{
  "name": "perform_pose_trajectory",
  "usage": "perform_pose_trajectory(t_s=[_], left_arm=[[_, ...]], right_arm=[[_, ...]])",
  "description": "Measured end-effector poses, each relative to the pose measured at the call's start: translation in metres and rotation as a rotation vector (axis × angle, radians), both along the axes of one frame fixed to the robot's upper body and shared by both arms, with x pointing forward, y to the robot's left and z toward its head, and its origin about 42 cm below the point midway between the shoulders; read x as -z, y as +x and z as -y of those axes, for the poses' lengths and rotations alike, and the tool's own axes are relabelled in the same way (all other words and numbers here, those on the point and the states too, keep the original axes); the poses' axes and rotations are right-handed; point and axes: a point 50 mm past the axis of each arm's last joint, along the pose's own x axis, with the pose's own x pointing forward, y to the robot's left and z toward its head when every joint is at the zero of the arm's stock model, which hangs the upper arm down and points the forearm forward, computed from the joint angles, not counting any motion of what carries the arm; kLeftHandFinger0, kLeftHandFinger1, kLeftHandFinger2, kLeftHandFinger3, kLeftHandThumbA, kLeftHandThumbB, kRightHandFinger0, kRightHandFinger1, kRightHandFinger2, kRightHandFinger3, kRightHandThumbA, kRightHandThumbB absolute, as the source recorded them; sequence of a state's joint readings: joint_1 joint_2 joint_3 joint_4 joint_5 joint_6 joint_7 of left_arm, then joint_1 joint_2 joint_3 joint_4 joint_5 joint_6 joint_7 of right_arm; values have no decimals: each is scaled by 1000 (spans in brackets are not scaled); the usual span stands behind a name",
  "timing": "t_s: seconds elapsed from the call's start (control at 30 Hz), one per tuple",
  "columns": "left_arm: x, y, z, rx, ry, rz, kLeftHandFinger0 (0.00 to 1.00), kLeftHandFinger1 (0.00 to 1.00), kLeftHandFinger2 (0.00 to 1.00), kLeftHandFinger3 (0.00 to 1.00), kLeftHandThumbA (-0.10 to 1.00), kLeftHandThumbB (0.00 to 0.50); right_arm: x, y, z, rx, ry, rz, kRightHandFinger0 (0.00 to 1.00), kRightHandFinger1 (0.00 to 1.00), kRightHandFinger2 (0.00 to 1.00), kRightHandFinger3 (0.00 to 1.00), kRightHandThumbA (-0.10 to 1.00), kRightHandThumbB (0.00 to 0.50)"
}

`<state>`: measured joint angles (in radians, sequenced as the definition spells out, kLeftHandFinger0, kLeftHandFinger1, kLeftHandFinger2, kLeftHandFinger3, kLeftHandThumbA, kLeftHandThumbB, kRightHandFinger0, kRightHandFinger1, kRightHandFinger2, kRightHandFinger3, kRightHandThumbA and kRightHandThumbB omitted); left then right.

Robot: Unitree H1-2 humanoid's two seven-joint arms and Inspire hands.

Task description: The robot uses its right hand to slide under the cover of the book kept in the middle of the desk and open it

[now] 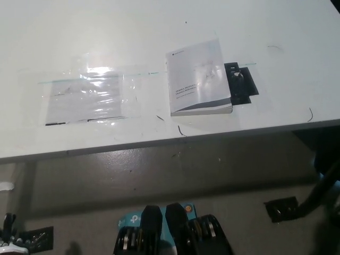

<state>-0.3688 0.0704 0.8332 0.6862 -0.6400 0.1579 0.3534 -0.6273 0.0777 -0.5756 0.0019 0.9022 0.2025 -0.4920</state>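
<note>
Lying flat and shut on the white desk (159, 21), the book (199, 77) has not been opened yet — so the whole job is still left to do. It sits near the front edge of the desk, a bit to the right of the middle, with its pale cover facing up. No hand is on it or near it.

The black right hand cannot be seen at all. A thin dark shape shows at the far right edge, down low, but I cannot tell what it is. The white left hand (8, 241) peeks in at the bottom left corner, far below the desk. So little of it shows that I cannot tell if its fingers are spread or curled.

Counting things on the desk: one book, one small black piece (243, 82) touching the book's right side, and one clear plastic sheet (87, 95) lying flat to the left — well apart from the book.
</note>
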Motion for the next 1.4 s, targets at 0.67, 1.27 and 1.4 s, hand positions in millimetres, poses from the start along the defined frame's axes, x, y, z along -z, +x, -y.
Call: perform_pose_trajectory(t_s=[0.67,1.27,1.4], left_arm=[[0,1,0,0,-6,-5,1000,1000,986,1000,1000,0],[2,-3,-1,6,-1,-8,1000,996,1000,1000,1000,0],[2,-3,-1,6,0,-9,1000,1000,1000,1000,1000,0]], right_arm=[[72,25,-91,-321,-31,-217,756,766,913,1000,988,34],[55,45,-118,-389,-105,-207,694,768,895,1000,953,70],[49,49,-126,-403,-117,-197,648,721,802,1000,922,64]])
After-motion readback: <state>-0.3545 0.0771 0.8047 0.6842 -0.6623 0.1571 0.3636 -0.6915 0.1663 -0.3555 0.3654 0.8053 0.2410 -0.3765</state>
